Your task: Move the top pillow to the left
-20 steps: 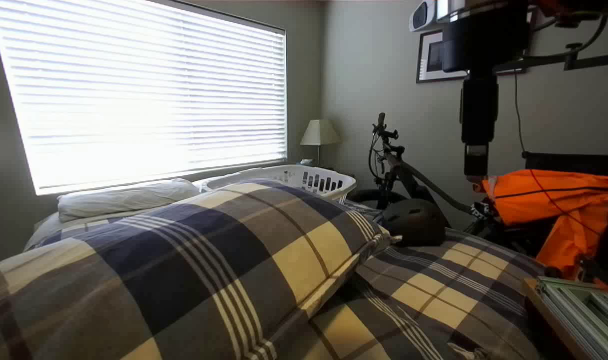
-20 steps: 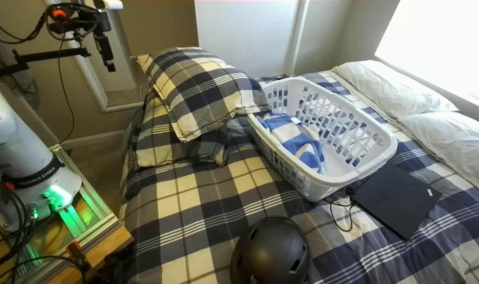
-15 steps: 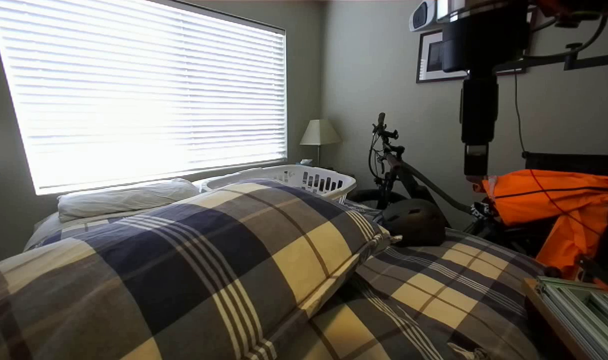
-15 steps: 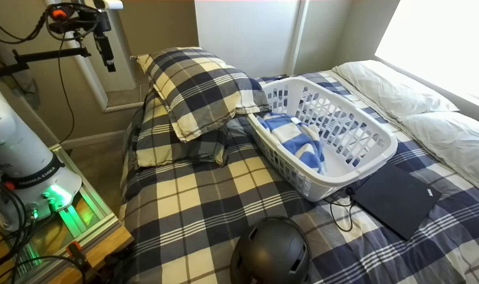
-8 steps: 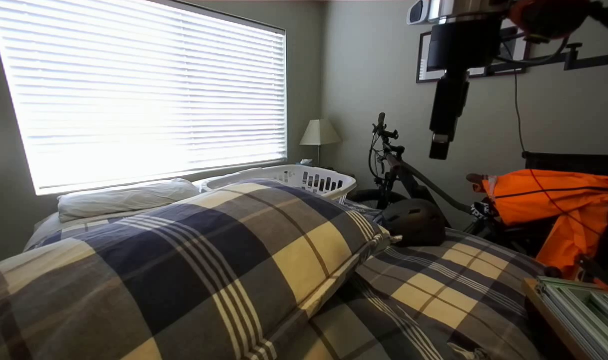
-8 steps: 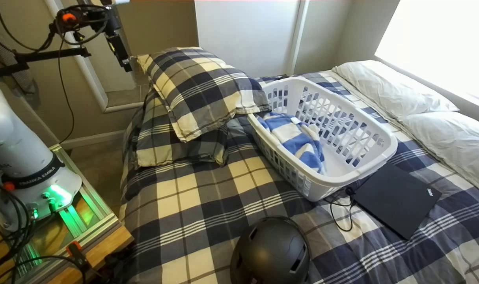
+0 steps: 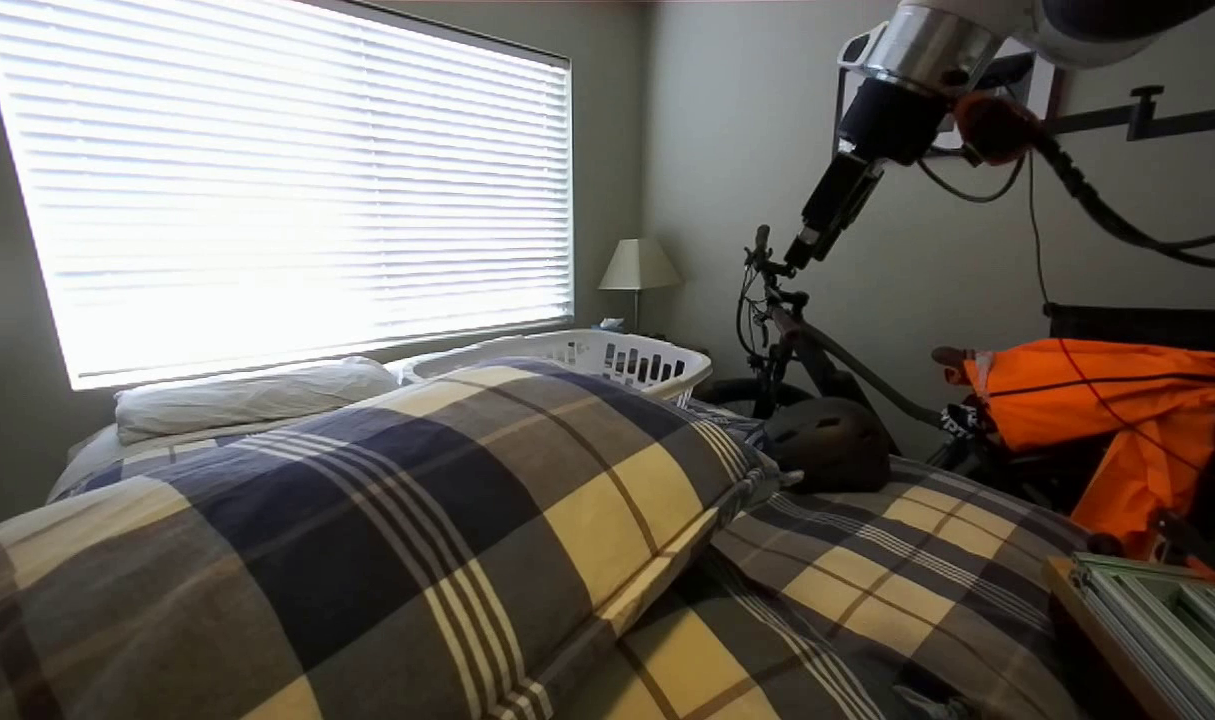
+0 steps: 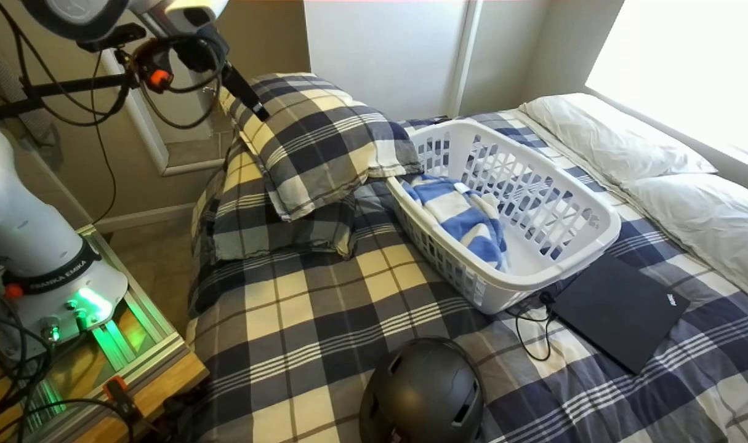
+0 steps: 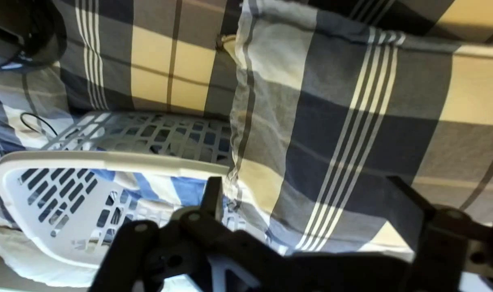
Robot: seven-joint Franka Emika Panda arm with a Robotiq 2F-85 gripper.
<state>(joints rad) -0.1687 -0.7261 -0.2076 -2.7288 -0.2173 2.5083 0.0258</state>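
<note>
The top pillow, large and plump in navy, cream and tan plaid, shows in both exterior views (image 7: 417,500) (image 8: 330,138) and fills much of the wrist view (image 9: 351,134). It lies on a matching plaid pillow (image 8: 257,231), with one end at the basket's rim. My gripper (image 9: 304,178) is open and empty in the wrist view, its fingers spread with the pillow beyond them. In an exterior view the gripper (image 7: 797,250) hangs tilted, above and apart from the pillow. In an exterior view the gripper (image 8: 261,112) overlaps the pillow's near-arm end.
A white laundry basket (image 8: 515,280) with a blue-white cloth (image 8: 466,215) stands beside the pillows. A black helmet (image 8: 423,394) and a black laptop (image 8: 620,314) lie on the plaid bed. White pillows (image 8: 614,132) lie by the window. A bicycle (image 7: 817,340) stands behind.
The arm has swung out from the base side toward the pillows. The gripper has tilted and now overlaps the top pillow in an exterior view. The pillows and basket have not moved.
</note>
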